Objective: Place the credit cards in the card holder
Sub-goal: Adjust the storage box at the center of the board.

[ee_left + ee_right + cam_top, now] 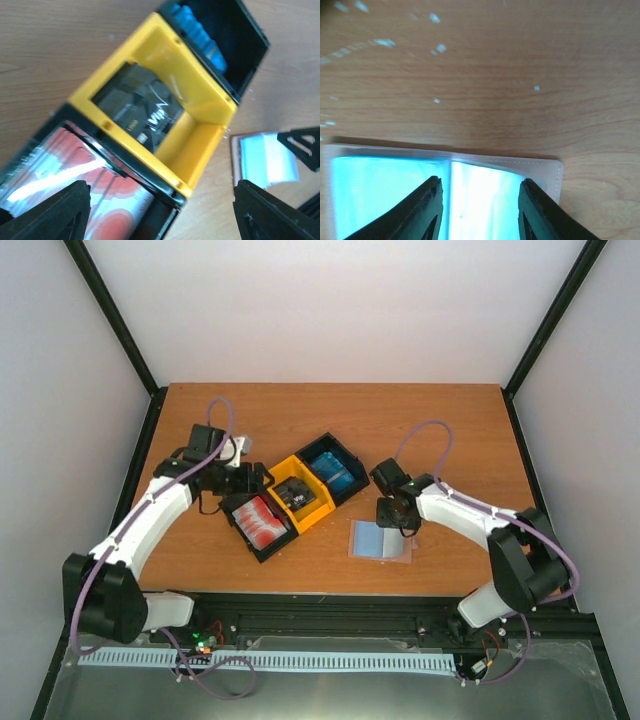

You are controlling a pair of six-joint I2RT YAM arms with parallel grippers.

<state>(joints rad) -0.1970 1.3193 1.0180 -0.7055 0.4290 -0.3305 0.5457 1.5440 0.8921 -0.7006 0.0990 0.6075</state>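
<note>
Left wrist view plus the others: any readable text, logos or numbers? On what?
"VIP": on the top black card in the yellow bin.
Smaller print on that card: too blurred to read.
Red cards, blue cards, card holder: no readable text.

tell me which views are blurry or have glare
Left wrist: blurred throughout, with a white glare streak on the red cards. Right wrist: right gripper and card holder soft up close, table grain sharper. Top external: even light, sharp, no glare.
</note>
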